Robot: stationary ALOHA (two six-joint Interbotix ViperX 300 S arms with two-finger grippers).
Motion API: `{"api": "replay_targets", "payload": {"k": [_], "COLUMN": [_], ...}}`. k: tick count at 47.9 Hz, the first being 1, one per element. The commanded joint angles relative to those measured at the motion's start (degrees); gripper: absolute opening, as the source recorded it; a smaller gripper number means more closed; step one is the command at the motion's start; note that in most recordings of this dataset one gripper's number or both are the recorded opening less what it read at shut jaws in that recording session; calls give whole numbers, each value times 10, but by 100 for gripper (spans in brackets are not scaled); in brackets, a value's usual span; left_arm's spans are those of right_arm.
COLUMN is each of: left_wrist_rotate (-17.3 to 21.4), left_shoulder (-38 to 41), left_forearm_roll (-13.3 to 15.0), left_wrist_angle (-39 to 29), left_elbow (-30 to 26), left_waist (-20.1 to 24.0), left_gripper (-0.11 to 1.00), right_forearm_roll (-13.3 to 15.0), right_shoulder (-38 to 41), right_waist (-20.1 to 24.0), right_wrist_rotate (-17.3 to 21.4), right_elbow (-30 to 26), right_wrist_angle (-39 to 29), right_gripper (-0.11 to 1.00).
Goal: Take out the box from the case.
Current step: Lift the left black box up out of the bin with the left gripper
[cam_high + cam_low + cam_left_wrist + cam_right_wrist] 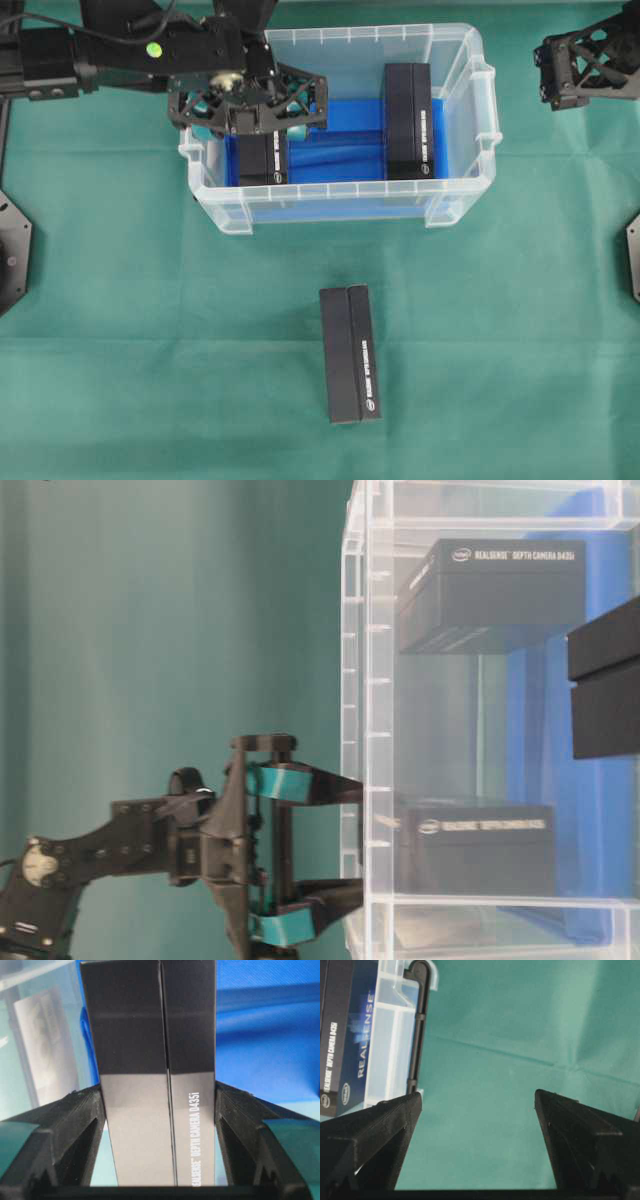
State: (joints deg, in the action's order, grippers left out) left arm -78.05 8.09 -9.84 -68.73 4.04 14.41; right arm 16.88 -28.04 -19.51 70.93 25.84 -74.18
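Green cloth covering the table (120,380). Clear case (470,120) sitting at the far side, two black boxes inside. Left gripper (250,112) reaching down, clamping the left box (262,160), likely for lifting. Another box (351,352) lying outside already. Right gripper (477,1110) hanging released, clear of the case.

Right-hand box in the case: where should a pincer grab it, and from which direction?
Grip the right-hand box across its two long narrow-spaced faces, coming straight down from above. It stands on edge a little in from the right wall of the case, so only its top edge is exposed; the clear walls block any side approach. The left pincer already straddles the other box that way. The right pincer is open and nearest.
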Motion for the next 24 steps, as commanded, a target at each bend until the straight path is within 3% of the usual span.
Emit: {"api": "replay_targets", "payload": {"k": [1, 24], "left_wrist_rotate": [2, 4], "left_shoulder": [-30, -80], "left_forearm_roll": [-1, -1], "left_wrist_angle": [-11, -133], "left_elbow": [-33, -133], "left_waist": [-4, -4], "left_gripper": [61, 61], "right_forearm_roll": [1, 2], "right_shoulder": [-7, -7], "right_waist": [2, 2], "right_wrist_rotate": [-1, -2], "right_elbow": [-5, -6], "right_wrist_angle": [2, 23], "right_gripper": [92, 92]}}
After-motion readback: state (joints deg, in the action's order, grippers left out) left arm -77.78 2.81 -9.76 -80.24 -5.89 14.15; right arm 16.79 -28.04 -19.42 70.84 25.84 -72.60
